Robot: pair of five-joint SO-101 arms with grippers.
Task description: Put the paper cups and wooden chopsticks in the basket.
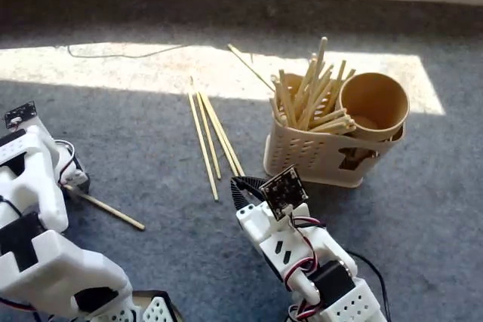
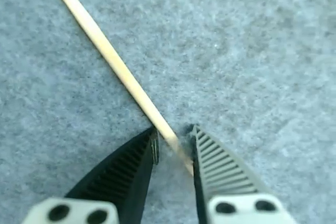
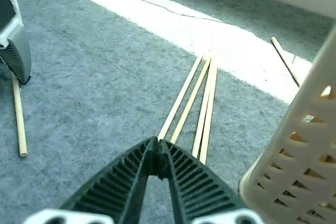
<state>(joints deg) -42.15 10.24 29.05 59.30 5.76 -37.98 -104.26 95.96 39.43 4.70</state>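
A cream slotted basket (image 1: 317, 157) holds several wooden chopsticks (image 1: 309, 96) and a paper cup (image 1: 373, 103). More chopsticks (image 1: 211, 141) lie side by side on the grey carpet left of the basket. Just in front of their near ends (image 3: 197, 103), my right gripper (image 1: 243, 186) is low over the carpet, shut (image 3: 157, 144) on nothing. A single chopstick (image 1: 106, 209) lies at the left. My left gripper (image 2: 173, 141) is down on the carpet, narrowly open, with one end of that chopstick (image 2: 118, 66) between its fingertips. The left gripper (image 3: 13, 56) also shows in the right wrist view.
One stray chopstick (image 1: 249, 67) lies in the sunlit strip behind the basket. A thin cable (image 1: 113, 54) runs across the carpet at the back left. The basket wall (image 3: 299, 166) stands close beside my right gripper.
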